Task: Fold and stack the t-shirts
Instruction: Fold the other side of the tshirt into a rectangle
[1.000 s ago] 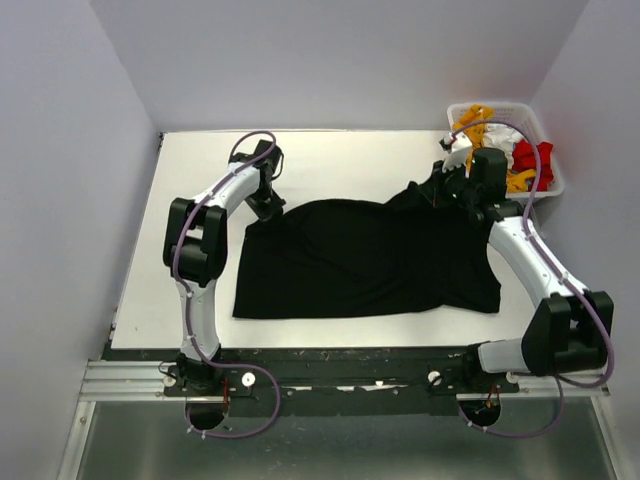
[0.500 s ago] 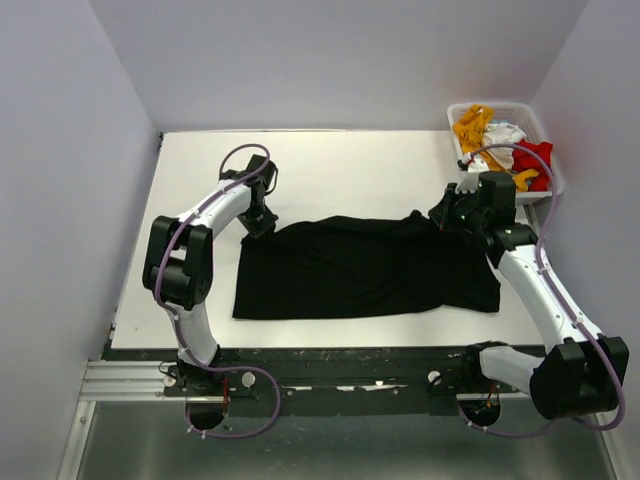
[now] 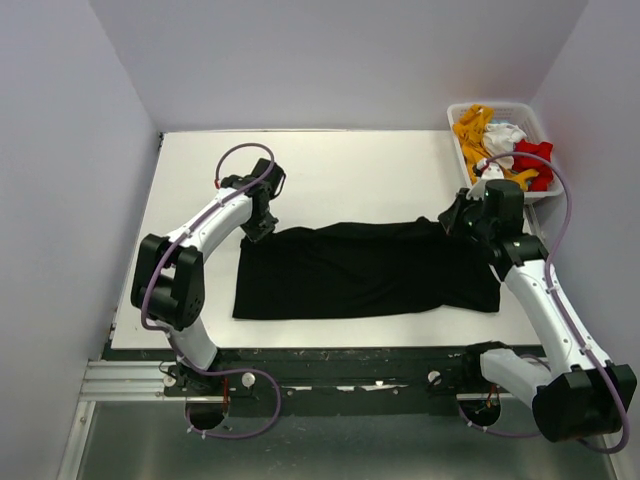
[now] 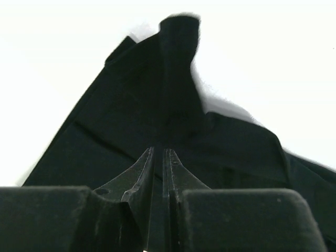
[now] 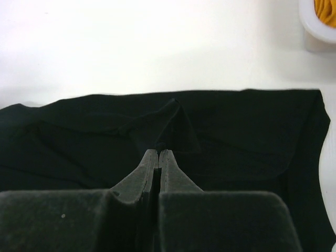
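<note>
Both arms have pulled the far edge of the black t-shirt (image 3: 360,270) nearer; it lies mid-table (image 3: 350,170). Left gripper (image 3: 262,228) and right gripper (image 3: 452,222) each pinch a far corner. First fold underway; next, carry both corners evenly to the near hem.

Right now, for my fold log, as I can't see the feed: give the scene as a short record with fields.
in work: black t-shirt, lying wide across the table
left jaws: shut on its far left corner
right jaws: shut on its far right corner, cloth tented
basket: far right corner, holds orange-yellow shirt, white shirt, red shirt
stack: none visible
</note>
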